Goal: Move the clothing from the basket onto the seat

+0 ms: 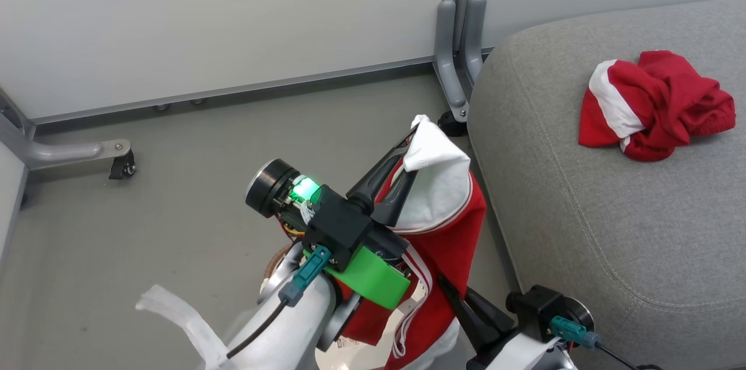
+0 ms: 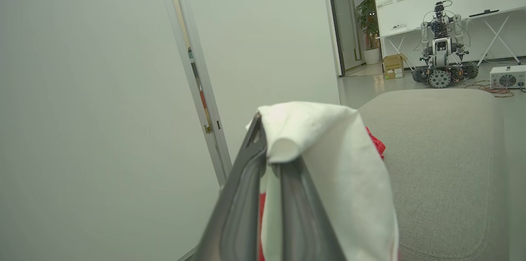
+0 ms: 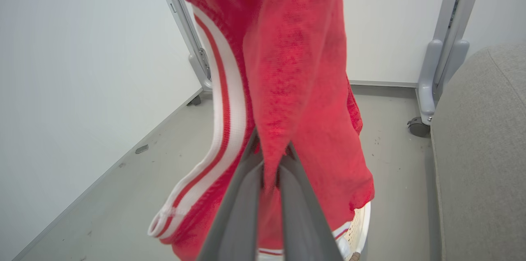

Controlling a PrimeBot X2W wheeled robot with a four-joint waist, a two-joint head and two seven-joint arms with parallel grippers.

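One red piece of clothing [image 1: 449, 224] with a white panel hangs in the air beside the seat [image 1: 612, 212], a big grey cushion. My left gripper [image 1: 411, 145] is shut on its white top fold [image 2: 328, 150]. Lower down, my right gripper [image 1: 451, 294] is shut on a red fold [image 3: 296, 68] of the same garment, its fingers [image 3: 246, 195] pinching the cloth. A second red and white garment [image 1: 653, 105] lies crumpled on the seat at the far right. The basket [image 3: 359, 224] shows as a bit of cream perforated wall under the hanging cloth, mostly hidden by it and my arms.
White partition panels stand behind, on grey wheeled feet [image 1: 460, 55], with a caster [image 1: 122, 166] at the left. Grey floor lies between them and the seat. Far off, beyond the seat, are another wheeled robot [image 2: 439, 47] and a cardboard box [image 2: 393, 65].
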